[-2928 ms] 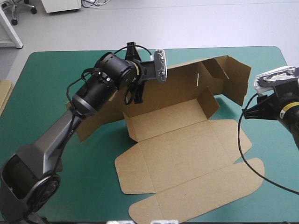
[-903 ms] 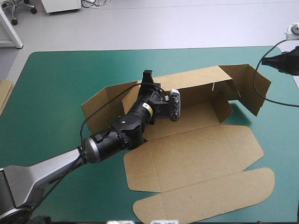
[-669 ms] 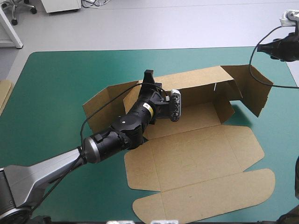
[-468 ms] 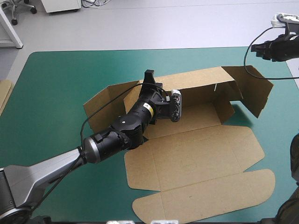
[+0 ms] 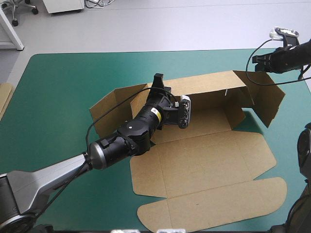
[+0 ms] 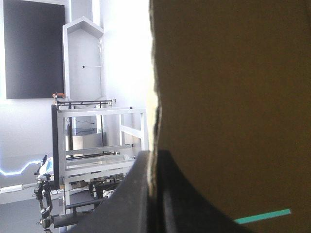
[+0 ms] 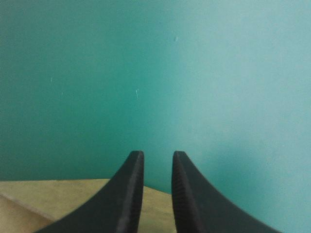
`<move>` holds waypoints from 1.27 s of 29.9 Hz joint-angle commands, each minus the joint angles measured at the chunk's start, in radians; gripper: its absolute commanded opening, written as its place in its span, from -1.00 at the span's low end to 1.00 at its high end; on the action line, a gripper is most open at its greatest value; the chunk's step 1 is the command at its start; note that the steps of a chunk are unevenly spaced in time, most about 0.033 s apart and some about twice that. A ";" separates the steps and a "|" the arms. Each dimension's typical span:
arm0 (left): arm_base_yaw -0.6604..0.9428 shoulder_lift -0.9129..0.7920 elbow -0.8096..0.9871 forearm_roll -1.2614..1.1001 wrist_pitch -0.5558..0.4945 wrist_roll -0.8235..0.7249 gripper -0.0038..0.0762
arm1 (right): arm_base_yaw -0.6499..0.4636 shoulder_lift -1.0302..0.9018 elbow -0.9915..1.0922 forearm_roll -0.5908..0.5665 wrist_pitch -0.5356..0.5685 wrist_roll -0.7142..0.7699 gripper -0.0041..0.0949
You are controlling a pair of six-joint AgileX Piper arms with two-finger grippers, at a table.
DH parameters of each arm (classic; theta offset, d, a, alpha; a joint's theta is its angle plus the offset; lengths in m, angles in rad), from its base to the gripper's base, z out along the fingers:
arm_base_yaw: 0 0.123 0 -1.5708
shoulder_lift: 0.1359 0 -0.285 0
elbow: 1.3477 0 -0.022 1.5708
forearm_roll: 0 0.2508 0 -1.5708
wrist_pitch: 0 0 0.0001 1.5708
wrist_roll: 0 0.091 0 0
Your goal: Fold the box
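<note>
The brown box (image 5: 204,160) lies open on the teal-green cover, its lid and front flaps flat toward the near edge. Its back wall (image 5: 209,87) stands raised, and a side flap (image 5: 269,99) angles out at the far right. My left gripper (image 5: 158,82) is shut on the top edge of that back wall near its left end. In the left wrist view the black fingers (image 6: 153,158) pinch the board edge (image 6: 233,97). My right gripper (image 5: 254,62) hovers just beyond the box's far right corner. Its fingers (image 7: 155,155) stand a narrow gap apart, holding nothing, with brown board (image 7: 48,204) beneath them.
An edge of more brown board (image 5: 4,99) shows at the table's left edge. Bare teal-green cover (image 5: 58,87) stretches left of the box and along the far side. The box's front flap (image 5: 214,204) reaches close to the near edge.
My right gripper has moved leftward along the far edge toward the box's right flap. The box has shifted slightly right. The left gripper keeps its hold on the back wall.
</note>
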 commanded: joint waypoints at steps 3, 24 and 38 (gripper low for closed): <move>-0.006 -0.007 -0.027 0.043 -0.008 -0.009 -0.93 | 0.004 -0.055 -0.031 0.026 0.033 -0.019 -0.52; -0.004 0.005 -0.027 0.108 -0.013 -0.085 -0.93 | -0.053 -0.280 0.389 0.139 -0.016 -0.188 -0.52; -0.004 0.005 -0.027 0.104 -0.010 -0.095 -0.93 | -0.080 -0.399 0.667 0.307 -0.101 -0.544 -0.07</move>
